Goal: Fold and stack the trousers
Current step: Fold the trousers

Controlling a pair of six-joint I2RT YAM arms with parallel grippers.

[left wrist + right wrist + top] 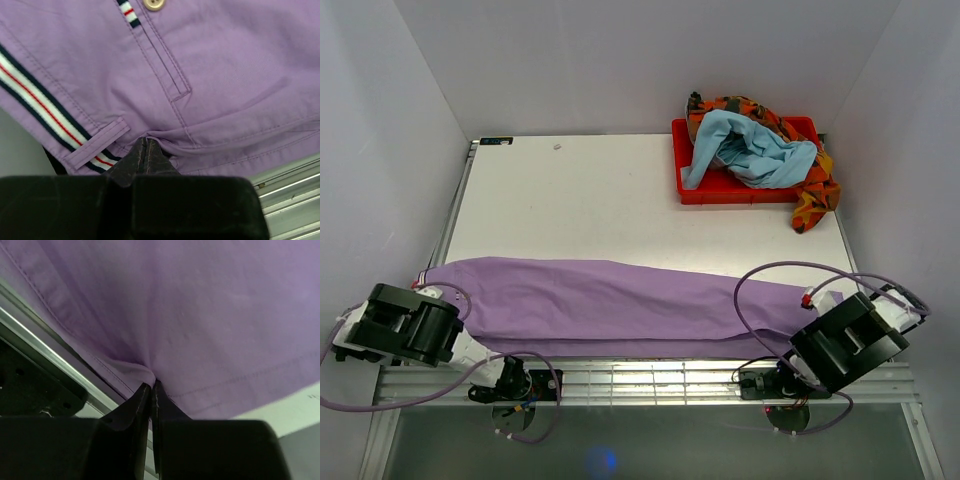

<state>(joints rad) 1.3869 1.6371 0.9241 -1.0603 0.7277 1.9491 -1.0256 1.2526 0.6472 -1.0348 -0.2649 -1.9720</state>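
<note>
Left gripper [145, 146] clamped on trousers [620, 305] at waist end. Right gripper [151, 388] clamped on leg end. They lie stretched along near table [620, 190] edge.

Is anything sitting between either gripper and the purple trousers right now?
Nothing visible. The left gripper is shut on the trousers beside the striped waistband, and the right gripper is shut on the cloth at the other end. The red bin of other clothes sits at the far right, apart from the trousers.
</note>
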